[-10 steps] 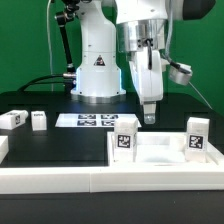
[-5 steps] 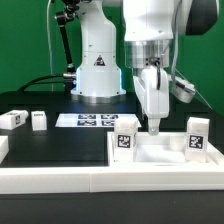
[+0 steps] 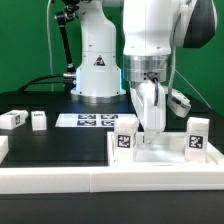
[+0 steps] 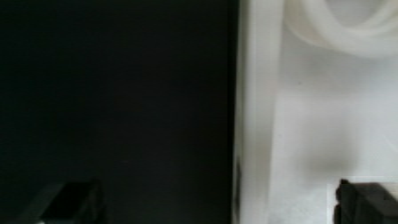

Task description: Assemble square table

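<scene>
Writing: the only label with print is a triangle warning sticker [image 3: 100, 62] on my white base [image 3: 98, 82]. It is too small to read. Everything else is black-and-white square tags with no letters.

The tabletop [image 3: 160, 155] lies flat on the black worktop [image 3: 60, 145], hollow side up, with its front wall against the long white rail [image 3: 100, 182]. It is square, so it has no long axis, and its edges run square with the rail.

A tagged block [image 3: 125, 142] stands upright at the tabletop's front corner on the exterior view's left. A second tagged block [image 3: 196, 140] stands at the corner on the exterior view's right. Both tags face the camera. I can't tell whether these are legs or part of the tabletop.

A leg [image 3: 12, 119] and a second leg [image 3: 38, 119] sit well apart from the tabletop, off to the exterior view's left, tags toward the camera. The left one's long axis runs across the view; the other looks upright. The marker board [image 3: 97, 121] lies flat beyond the tabletop's far left corner.

My tool [image 3: 153, 128] points straight down at the tabletop's far edge. In the wrist view the tool [image 4: 214, 205] is spread wide with nothing in it. One fingertip [image 4: 365, 200] is over the white tabletop [image 4: 320, 120], and the other is over the dark worktop. The tabletop's edge runs between them. I can't tell if they touch it.
</scene>
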You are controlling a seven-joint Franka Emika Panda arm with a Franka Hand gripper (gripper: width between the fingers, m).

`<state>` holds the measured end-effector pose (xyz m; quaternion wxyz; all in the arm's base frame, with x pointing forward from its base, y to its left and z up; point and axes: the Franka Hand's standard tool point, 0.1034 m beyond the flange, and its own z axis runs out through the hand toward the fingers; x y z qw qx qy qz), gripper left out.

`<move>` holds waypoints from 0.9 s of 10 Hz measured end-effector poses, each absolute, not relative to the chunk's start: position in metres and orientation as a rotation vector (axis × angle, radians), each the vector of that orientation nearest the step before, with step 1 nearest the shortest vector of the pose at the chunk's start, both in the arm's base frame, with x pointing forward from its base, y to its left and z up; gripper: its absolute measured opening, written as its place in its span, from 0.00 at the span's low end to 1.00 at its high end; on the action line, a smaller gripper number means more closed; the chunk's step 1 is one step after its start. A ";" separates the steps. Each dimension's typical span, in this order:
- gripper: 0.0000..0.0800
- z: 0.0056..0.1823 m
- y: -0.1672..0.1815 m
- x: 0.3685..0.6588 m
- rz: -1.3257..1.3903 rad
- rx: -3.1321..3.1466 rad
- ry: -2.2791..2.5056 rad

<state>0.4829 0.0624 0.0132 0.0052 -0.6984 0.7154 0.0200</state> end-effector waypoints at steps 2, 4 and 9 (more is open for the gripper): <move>0.67 0.014 0.059 0.485 0.056 -2.203 2.222; 0.27 0.014 0.053 0.486 0.050 -2.223 2.205; 0.08 0.017 0.025 0.488 0.034 -2.317 2.117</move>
